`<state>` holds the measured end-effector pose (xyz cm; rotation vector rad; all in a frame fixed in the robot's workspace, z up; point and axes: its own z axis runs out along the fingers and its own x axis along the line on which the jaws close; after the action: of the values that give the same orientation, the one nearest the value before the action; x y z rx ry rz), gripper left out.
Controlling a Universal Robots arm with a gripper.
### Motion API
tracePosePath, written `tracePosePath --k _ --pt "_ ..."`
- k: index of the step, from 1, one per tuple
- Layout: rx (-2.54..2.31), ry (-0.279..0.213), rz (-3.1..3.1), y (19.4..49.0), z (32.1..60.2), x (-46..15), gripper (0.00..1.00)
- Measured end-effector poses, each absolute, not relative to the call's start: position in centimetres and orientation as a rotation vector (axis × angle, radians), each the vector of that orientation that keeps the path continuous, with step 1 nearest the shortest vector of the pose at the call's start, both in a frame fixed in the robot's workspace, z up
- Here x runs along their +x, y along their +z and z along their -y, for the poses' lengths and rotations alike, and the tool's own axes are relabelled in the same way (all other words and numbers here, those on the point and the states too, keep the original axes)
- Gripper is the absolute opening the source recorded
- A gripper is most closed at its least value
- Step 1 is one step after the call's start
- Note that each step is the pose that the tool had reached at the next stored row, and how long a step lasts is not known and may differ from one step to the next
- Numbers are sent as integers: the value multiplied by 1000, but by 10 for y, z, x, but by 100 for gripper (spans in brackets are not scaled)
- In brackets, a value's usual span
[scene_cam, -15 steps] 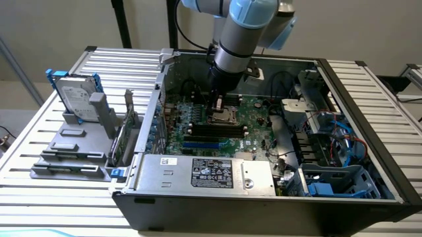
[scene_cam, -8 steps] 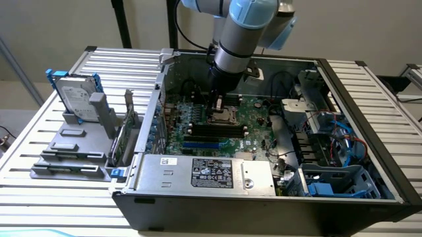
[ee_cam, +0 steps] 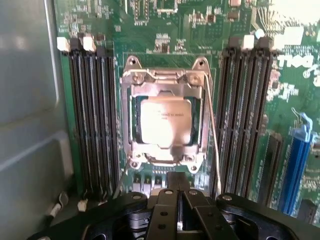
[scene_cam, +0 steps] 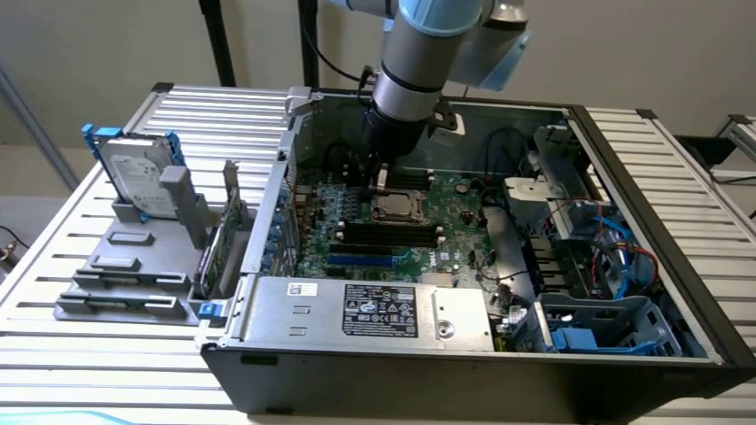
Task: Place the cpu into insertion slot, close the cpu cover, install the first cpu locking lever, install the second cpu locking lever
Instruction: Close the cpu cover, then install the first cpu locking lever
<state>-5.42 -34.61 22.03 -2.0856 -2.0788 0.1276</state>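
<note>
In the wrist view the cpu [ee_cam: 165,120] lies silver face up in the insertion slot [ee_cam: 134,125] on the green board. The cpu cover [ee_cam: 165,80], a silver frame, lies flat around it. A thin wire lever [ee_cam: 212,130] runs along one side of the socket, and another wire end [ee_cam: 120,182] sticks out at the opposite corner. My gripper [ee_cam: 177,185] hangs just off the socket's edge, its black fingers [ee_cam: 167,205] shut together with nothing between them. In the exterior view the gripper [scene_cam: 381,181] reaches down into the open computer case just left of the socket [scene_cam: 396,209].
Long black memory slots [ee_cam: 92,120] flank the socket on both sides, with a blue slot [ee_cam: 295,165] further out on one side. The case holds a power supply [scene_cam: 366,310] at the front, cables and a drive cage [scene_cam: 614,323] on the exterior view's right. A hard drive [scene_cam: 136,173] stands outside.
</note>
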Motion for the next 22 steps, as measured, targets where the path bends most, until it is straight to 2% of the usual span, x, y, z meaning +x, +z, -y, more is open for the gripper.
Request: tracePosePath --k 22 --pt "-2085 127 2078 223 350 -70 11"
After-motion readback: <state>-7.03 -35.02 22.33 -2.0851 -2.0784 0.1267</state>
